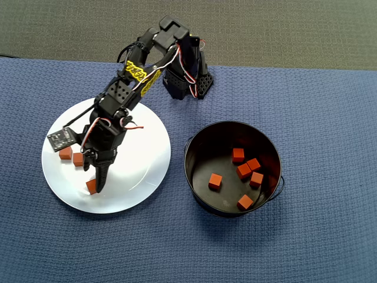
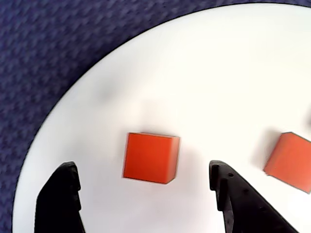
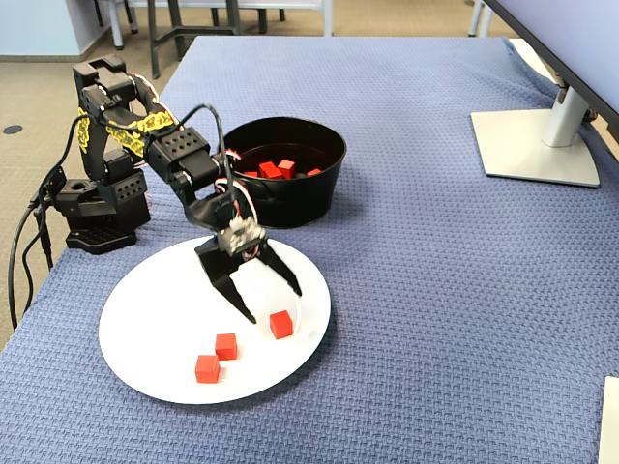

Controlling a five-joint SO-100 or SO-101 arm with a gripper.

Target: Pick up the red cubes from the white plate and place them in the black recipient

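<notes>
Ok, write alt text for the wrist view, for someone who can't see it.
An open black gripper hovers over a white plate, its two fingers on either side of one red cube without touching it. A second red cube sits at the right edge, and blue woven cloth fills the upper left.

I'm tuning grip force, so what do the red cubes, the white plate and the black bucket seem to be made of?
Red cubes: matte, sharp-edged, evenly coloured; probably painted wood or plastic, can't tell which. White plate: smooth and glossy, likely glazed ceramic or hard plastic. Black bucket: shiny walls with reflections and a thin wire handle, which suggests painted metal.
</notes>
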